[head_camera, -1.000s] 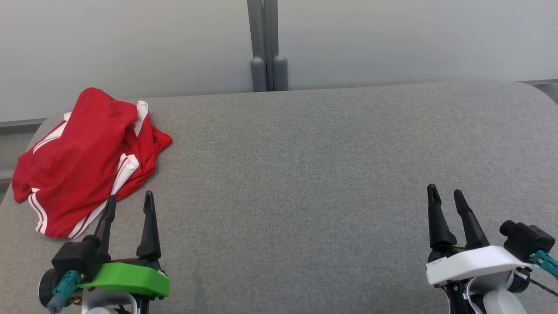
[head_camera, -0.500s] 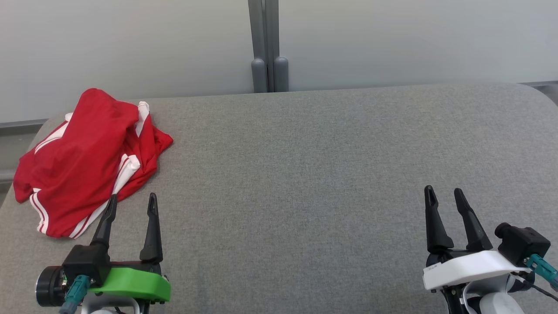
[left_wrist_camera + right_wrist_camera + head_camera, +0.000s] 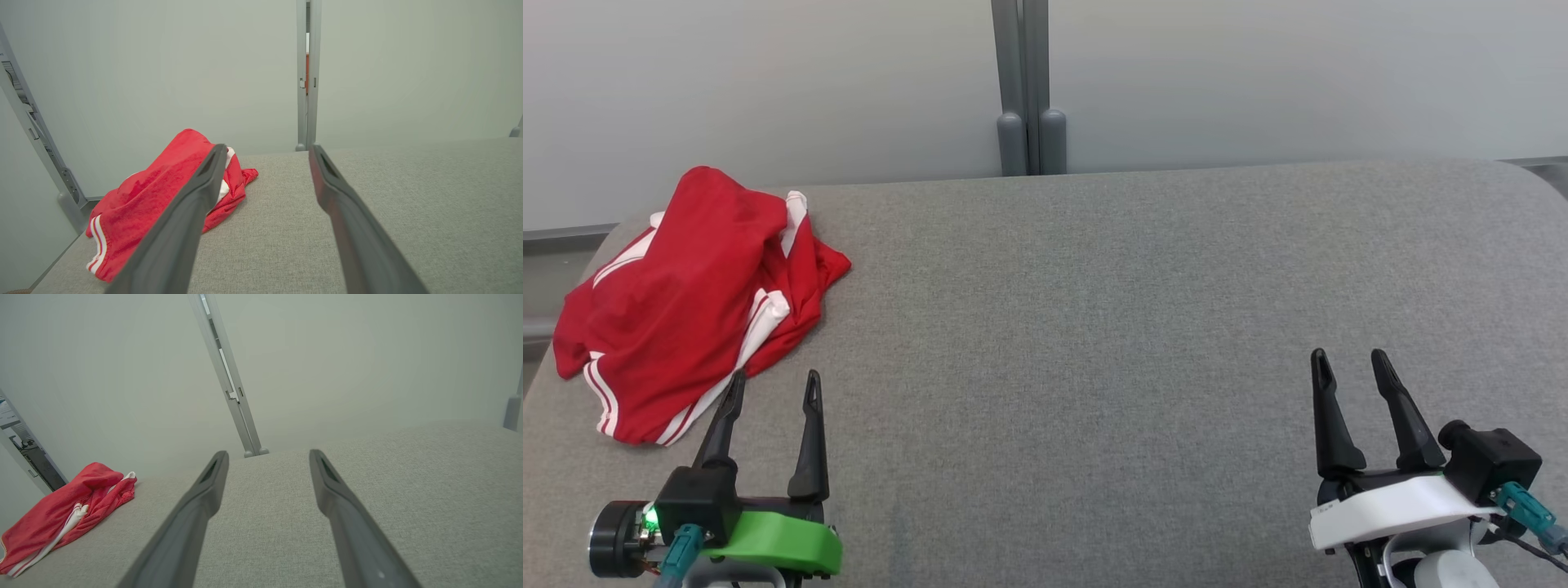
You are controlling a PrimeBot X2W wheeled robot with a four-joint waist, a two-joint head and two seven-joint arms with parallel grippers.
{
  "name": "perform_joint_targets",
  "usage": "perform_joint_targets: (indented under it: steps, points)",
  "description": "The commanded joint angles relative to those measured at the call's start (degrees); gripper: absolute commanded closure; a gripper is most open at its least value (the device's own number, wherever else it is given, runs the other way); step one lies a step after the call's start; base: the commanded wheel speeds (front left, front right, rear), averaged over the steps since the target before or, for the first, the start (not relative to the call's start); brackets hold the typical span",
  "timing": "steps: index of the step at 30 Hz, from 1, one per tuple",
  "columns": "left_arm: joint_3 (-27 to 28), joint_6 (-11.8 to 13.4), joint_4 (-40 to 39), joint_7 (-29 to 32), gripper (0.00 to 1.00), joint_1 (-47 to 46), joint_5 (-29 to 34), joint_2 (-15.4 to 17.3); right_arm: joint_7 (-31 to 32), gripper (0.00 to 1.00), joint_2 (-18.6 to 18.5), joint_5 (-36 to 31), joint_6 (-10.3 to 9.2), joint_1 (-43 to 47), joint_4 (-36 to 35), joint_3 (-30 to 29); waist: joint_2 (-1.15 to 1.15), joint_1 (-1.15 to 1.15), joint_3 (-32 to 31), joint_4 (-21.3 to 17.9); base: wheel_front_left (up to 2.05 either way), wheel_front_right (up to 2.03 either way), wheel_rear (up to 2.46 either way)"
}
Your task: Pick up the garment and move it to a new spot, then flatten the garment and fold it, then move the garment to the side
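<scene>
Plainly, nothing of the task is done yet. The garment [image 3: 698, 302], red with white stripes, lies in a crumpled heap at the far left corner of the grey padded table [image 3: 1094, 327], some of its cloth lapping toward the left edge. It has not been picked up, let alone laid out, flattened or folded.

The left gripper [image 3: 775, 377] is held level well above the table, short of the garment, its two dark fingers spread wide with nothing between them. From the head view one fingertip looks very close to the hem, but it does not touch the cloth. The right gripper [image 3: 1347, 357] sits well apart at the near right, also splayed and empty, over bare table.

So every step is left: the pick-up, the carry to a new spot — the broad middle of the table looks the likely place — then the flattening, the fold, and the final shift to the side. By my reading the left arm is best placed to begin, since the heap is on its side and a bunched fold offers an easy pinch.
</scene>
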Motion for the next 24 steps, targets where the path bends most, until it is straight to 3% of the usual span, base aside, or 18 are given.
perform_joint_targets:
  steps: [1,9,24]
  points:
    - [0.3,-0.4,0.4,-0.4,0.00,0.7,0.8,0.0,-0.5,0.00,-0.3,-1.1,0.02,0.7,-0.4,0.1,0.00,0.00,0.0,0.0,0.00,0.00,0.00]
    - [0.7,-1.4,2.2,-1.1,0.00,-0.1,2.2,-0.3,-1.2,0.00,-0.3,-3.7,0.02,1.0,-0.2,-0.1,0.00,0.00,-0.1,0.4,0.00,0.00,0.00]
    - [2.4,-2.3,4.5,-1.0,0.00,-0.5,-0.3,-1.3,-1.2,0.00,-0.3,-2.5,0.02,1.0,0.5,-0.2,0.00,0.00,-0.6,0.8,0.00,0.00,0.00]
